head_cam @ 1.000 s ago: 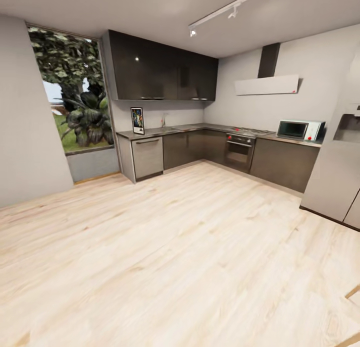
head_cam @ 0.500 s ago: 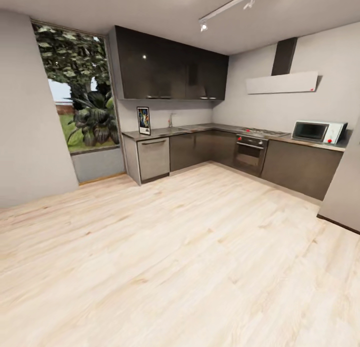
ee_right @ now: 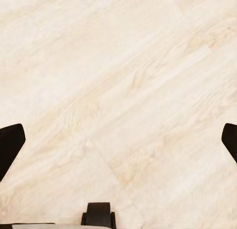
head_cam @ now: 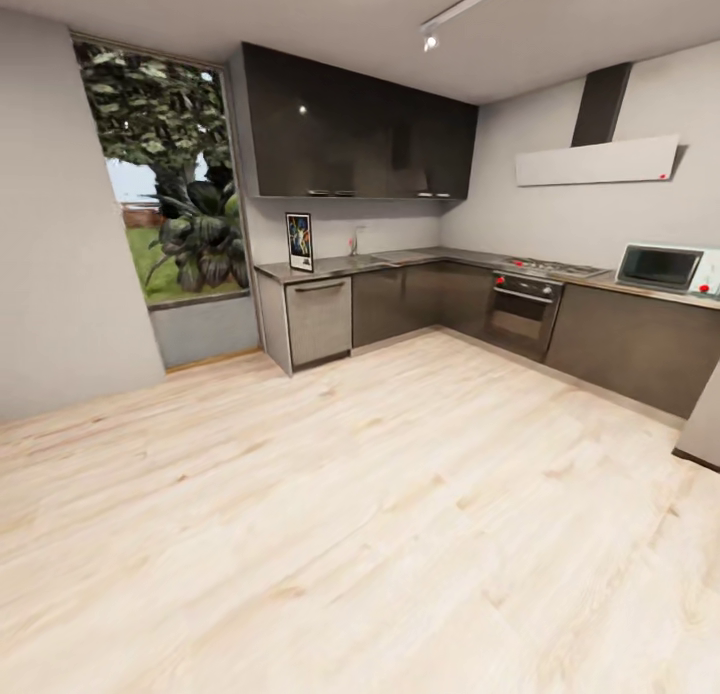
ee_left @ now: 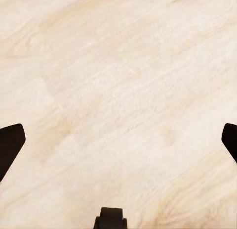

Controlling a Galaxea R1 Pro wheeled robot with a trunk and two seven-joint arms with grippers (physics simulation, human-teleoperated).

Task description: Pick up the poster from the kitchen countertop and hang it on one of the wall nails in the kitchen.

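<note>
Floorboards (head_cam: 380, 534) of pale wood lie nearest you and run all the way to the kitchen units. Your left gripper (ee_left: 118, 140) hangs over those boards with its jaws spread wide, the two dark fingertips (ee_left: 10, 145) at opposite edges of the left wrist view and nothing between them but floor. Your right gripper (ee_right: 118, 140) is the same: jaws wide apart, empty, bare planks under it.

Farther on, you face an L-shaped run of dark cabinets topped by the grey countertop (head_cam: 420, 259). At its left end, just above the steel-fronted dishwasher (head_cam: 320, 319), the poster (head_cam: 299, 242) stands upright on the countertop, leaning back against the wall beneath the dark upper cabinets (head_cam: 360, 129). The chrome tap (head_cam: 353, 244) rises just to its right. Along the other leg of the countertop you have the oven (head_cam: 522, 314) with its hob, then the microwave (head_cam: 662, 267) at the right edge. A white extractor hood (head_cam: 595, 161) hangs on the wall above the hob. Left of the units, a tall window (head_cam: 165, 174) shows greenery. No nails can be made out on the pale walls from here.
</note>
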